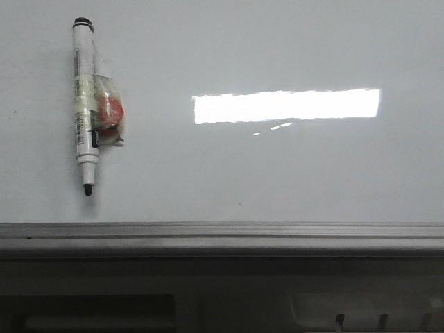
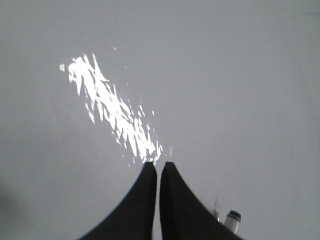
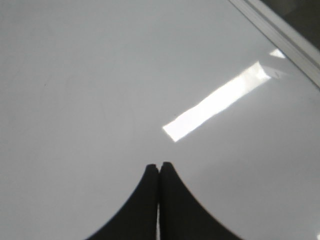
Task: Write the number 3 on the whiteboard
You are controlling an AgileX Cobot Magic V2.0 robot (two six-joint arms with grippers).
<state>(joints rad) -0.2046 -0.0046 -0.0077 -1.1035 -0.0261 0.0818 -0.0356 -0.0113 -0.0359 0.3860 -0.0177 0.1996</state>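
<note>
A white marker pen lay tip-down at the left of the whiteboard, something red, possibly tape-wrapped, fixed to its barrel; both the left gripper and right gripper hovered over the board with fingertips pressed together, holding nothing

Left gripper: black jaws closed tip to tip, holding nothing, poised above the whiteboard. Right gripper: jaws likewise closed and empty over the same board.

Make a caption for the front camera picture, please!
Uncapped white marker pen lying on a blank whiteboard, no number drawn yet.
</note>
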